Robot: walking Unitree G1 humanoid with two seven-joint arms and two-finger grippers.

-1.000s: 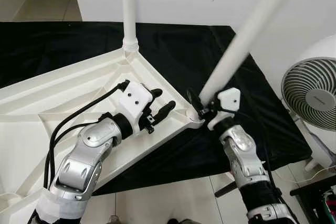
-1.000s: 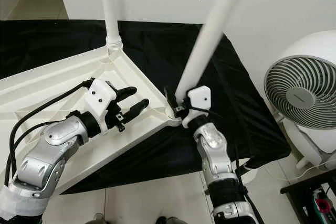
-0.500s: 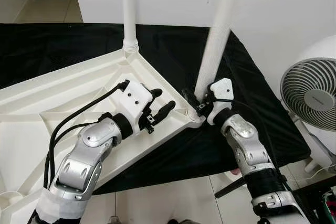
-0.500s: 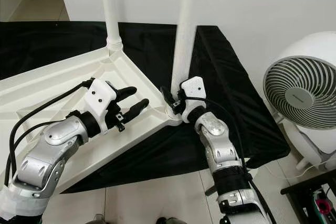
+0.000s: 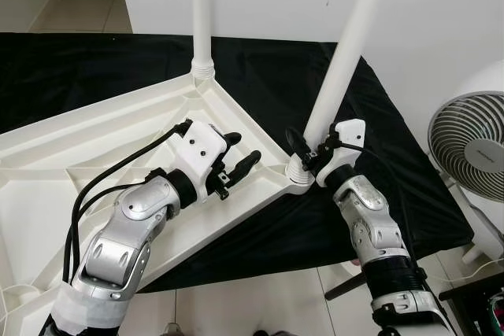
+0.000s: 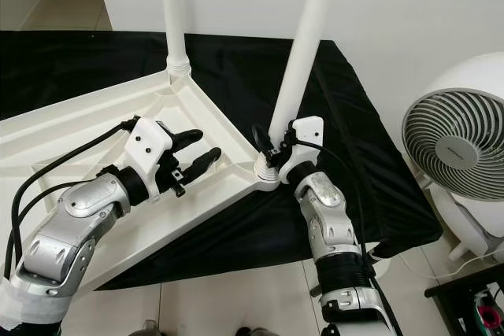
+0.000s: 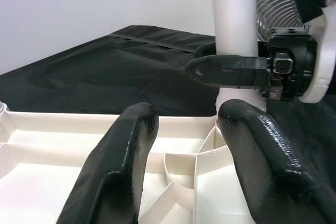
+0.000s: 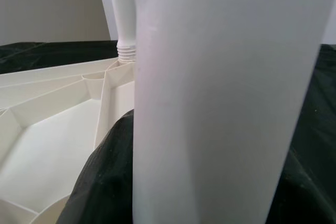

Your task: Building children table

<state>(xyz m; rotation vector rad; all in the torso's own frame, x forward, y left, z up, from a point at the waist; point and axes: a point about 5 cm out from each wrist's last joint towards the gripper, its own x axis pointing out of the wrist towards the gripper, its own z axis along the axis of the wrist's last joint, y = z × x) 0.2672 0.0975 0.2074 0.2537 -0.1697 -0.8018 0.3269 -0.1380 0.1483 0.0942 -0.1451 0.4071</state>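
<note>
A white plastic table top (image 5: 94,139) lies upside down on a black cloth (image 5: 268,76). One white leg (image 5: 202,13) stands upright in its far corner. A second white leg (image 5: 346,53) leans slightly right, with its foot at the near right corner socket (image 5: 298,175). My right gripper (image 5: 305,151) is shut on this leg just above the socket, and the leg (image 8: 220,103) shows close up in the right wrist view. My left gripper (image 5: 245,148) hovers open over the ribbed underside, a little left of that corner, its fingers (image 7: 121,166) pointing at the held leg (image 7: 233,14).
A white fan (image 5: 468,143) stands on the floor to the right of the cloth. A white wall runs behind. Tiled floor lies along the near edge, and a dark object sits at the bottom right corner.
The leg in my right gripper swung from a strong rightward lean to nearly upright, then settled leaning slightly right. My left arm has stayed put. The camera shifted a little.
</note>
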